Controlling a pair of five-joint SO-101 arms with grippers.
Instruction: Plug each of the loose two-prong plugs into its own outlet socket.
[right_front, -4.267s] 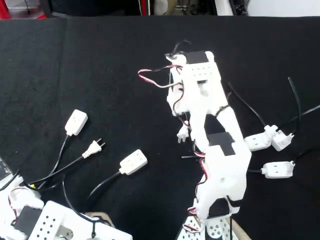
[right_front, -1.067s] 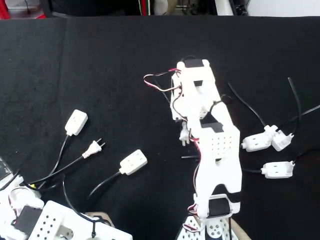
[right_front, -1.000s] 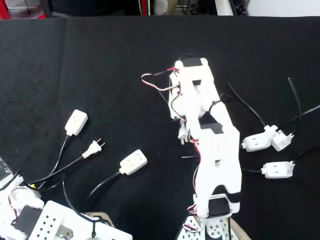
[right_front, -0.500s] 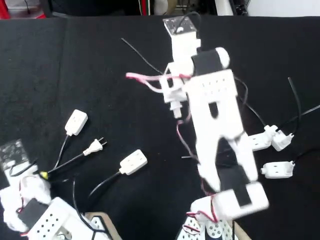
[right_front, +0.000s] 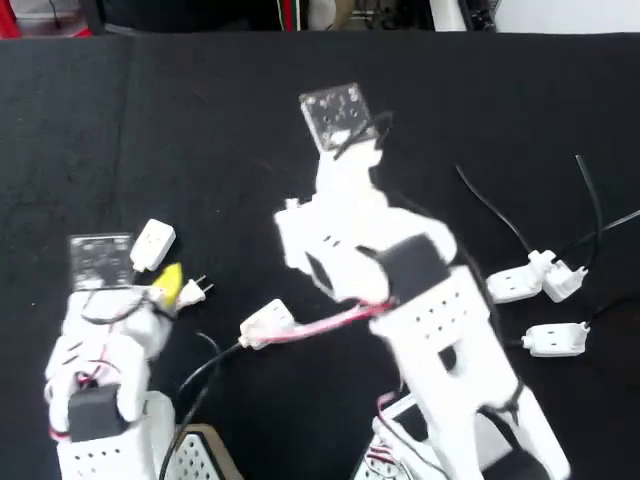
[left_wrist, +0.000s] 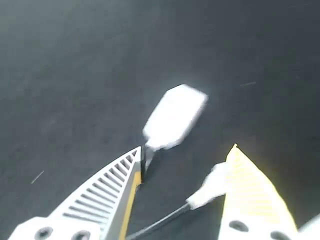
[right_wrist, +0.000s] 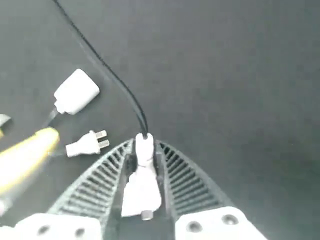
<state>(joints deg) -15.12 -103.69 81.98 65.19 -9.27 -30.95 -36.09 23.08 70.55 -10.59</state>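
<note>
Evidently partway through the job. Clamped lengthwise between the ribbed fingers of the right gripper (right_wrist: 144, 145): a white plug (right_wrist: 141, 187), black cord (right_wrist: 100, 61) trailing out past the fingertips, probably kept in line that way for a straight push into a socket. Held above the black table (right_front: 200, 120), apart from everything lying on it. Spread wide and empty on the other side: the left gripper (left_wrist: 182, 160), hanging over the loose two-prong plug (left_wrist: 210, 186), which lies just beside the yellow finger (left_wrist: 245, 185), with a white outlet socket (left_wrist: 175, 116) just beyond the tips. Likely lined up so for a grab at one of that pair. Nearby on the table, a second free socket (right_front: 268, 322), well apart from the mated plug-and-socket pair (right_front: 535, 277) and another white socket piece (right_front: 555, 340) at the far right. No legible print, label or marking on any plug, socket or arm.
</note>
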